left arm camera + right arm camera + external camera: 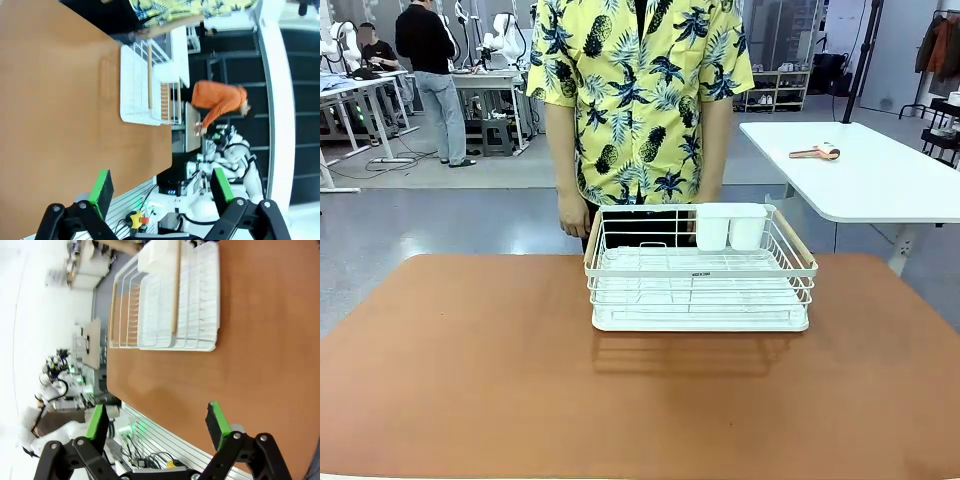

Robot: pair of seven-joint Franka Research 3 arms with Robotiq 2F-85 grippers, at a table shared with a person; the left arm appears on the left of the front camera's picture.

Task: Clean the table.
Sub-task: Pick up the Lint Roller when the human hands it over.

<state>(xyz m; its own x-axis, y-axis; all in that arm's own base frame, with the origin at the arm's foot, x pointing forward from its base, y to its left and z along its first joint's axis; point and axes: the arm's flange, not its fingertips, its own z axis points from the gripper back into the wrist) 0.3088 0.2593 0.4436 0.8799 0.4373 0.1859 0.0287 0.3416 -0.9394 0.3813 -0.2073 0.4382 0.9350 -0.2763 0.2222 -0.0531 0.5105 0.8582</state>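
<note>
Grey flooring and bright workshop benches fill the background, where a standing person in a black top point(430, 60) faces away at the far left and a white-topped table with metal legs point(880, 185) on the right carries a small orange-handled tool point(815, 152). Nearer the camera, the large table with a smooth, matte reddish-brown top and rounded corners point(470, 380) spreads across the lower half of the front view. On it, toward the far edge and a little right of centre, sits a white wire dish rack point(700, 290) on a white plastic drip tray point(700, 323), with a pale wooden handle bar point(794, 240) along each short side. A white plastic two-cup utensil holder point(731, 227) hangs inside the rack's far right corner. A person in a yellow short-sleeved shirt printed with pineapples and dark leaves point(640, 100) stands just beyond the far edge, directly behind the rack, with one hand point(573, 215) hanging near its far left corner. In the left wrist view the left gripper point(162, 189) has its fingers spread wide with nothing between the green pads; one pad is over the brown top, the other past the table's near edge. The right gripper point(155, 421) is likewise parted and holds nothing, one pad over the tabletop and one beyond its edge, well apart from the rack.
</note>
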